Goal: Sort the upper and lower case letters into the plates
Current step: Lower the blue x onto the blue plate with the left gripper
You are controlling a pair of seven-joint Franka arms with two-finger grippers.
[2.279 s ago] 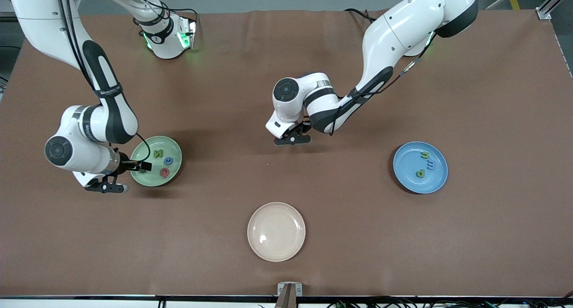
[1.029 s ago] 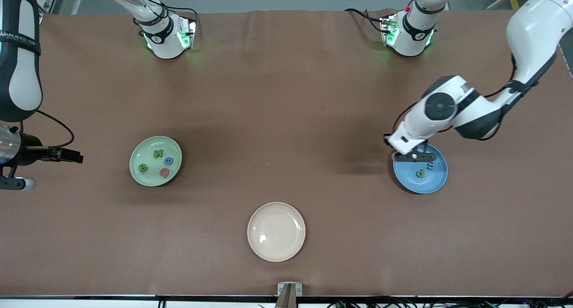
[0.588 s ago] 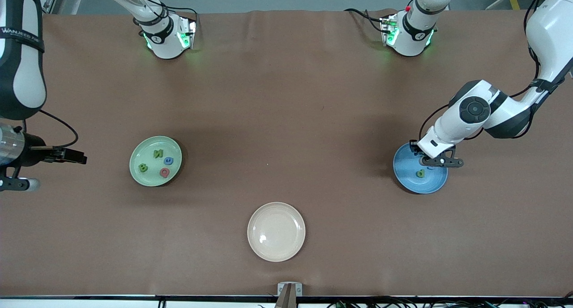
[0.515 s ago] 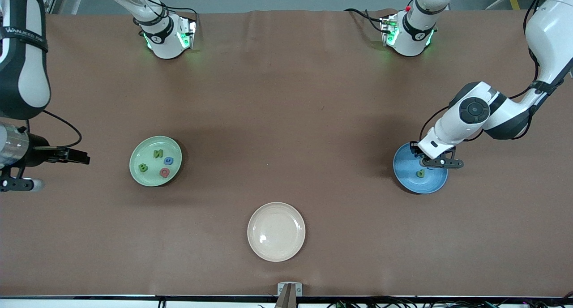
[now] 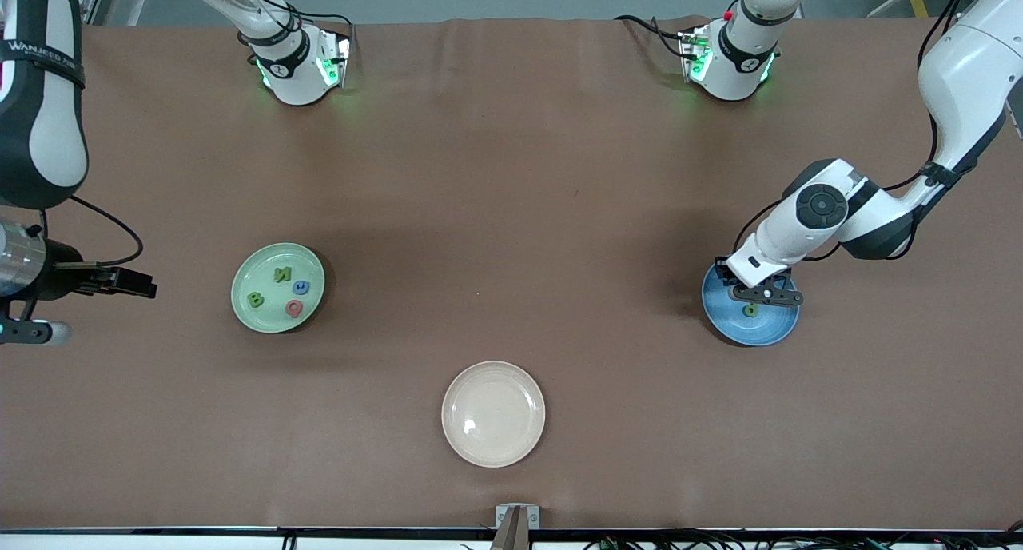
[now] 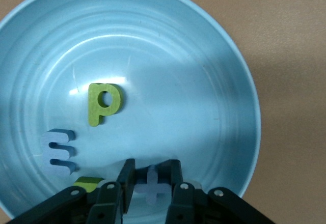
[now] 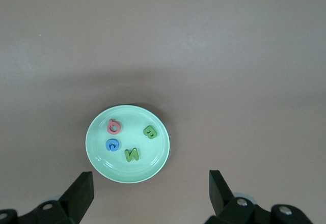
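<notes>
Left gripper (image 6: 151, 175) low in the blue plate (image 5: 779, 328), fingers pinched on a pale blue letter (image 6: 152, 189).
Its head hides the back of that plate from the front; a green "p" (image 6: 103, 103) and pale "E" (image 6: 58, 151) lie inside. Four chunky letters sit in the green plate (image 5: 248, 278) on the matte brown table (image 5: 511, 174). The right gripper (image 7: 150, 196) waits spread wide, well off toward its table end.

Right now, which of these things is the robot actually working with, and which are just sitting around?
In the job: blue plate with letters; left gripper, shut on a pale t-shaped letter.
Lying about: green plate with four letters; cream plate; right gripper waiting, open.
</notes>
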